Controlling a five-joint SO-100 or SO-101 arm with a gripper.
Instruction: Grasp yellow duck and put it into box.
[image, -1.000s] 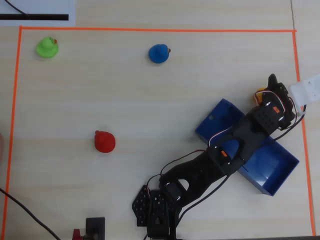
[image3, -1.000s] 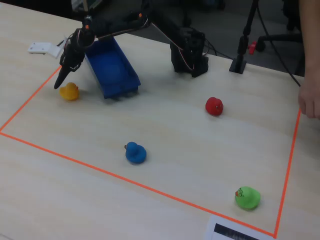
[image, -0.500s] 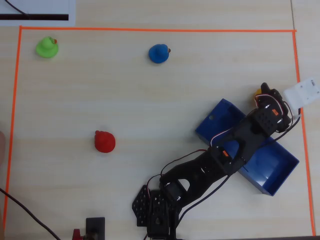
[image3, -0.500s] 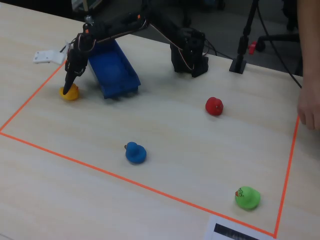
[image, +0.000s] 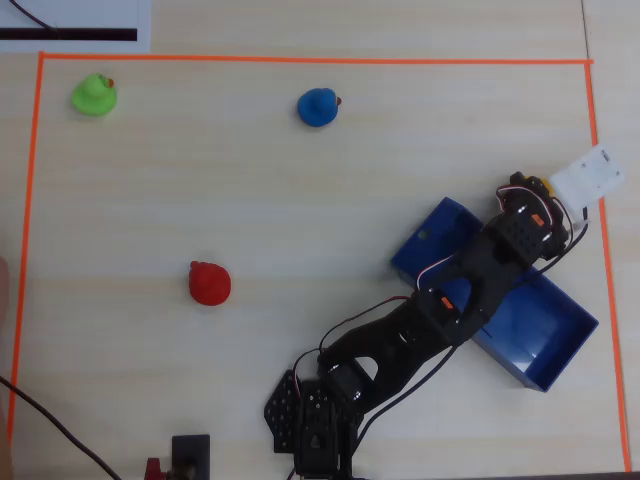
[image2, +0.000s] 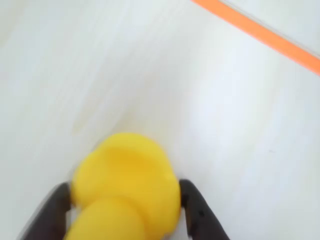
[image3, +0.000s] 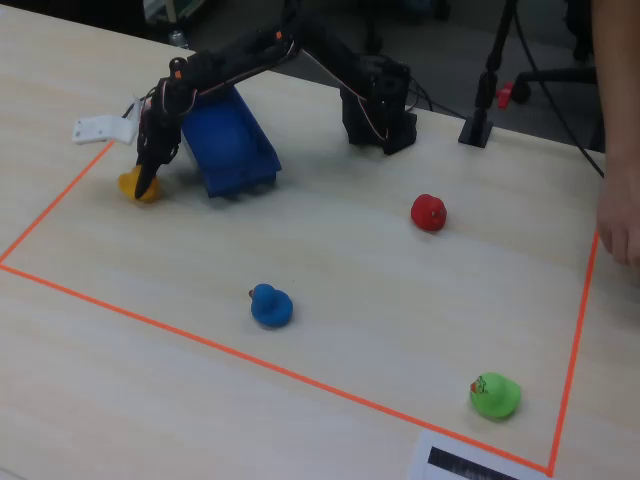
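Desk (image3: 380, 300): carried everything, marked with orange tape.
Box (image: 545, 330): lay under the arm, just beside the duck.
Tool (image2: 125, 210): fingers spread around the duck.
Yellow duck (image2: 125, 185): sat on the desk, outside the box.

Overhead view
Box (image: 440, 230): right side, under the arm.
Duck (image: 541, 186): just beyond the box's far corner, between gripper (image2: 125, 210) fingers.
Three other ducks (image: 209, 283): well apart, left.
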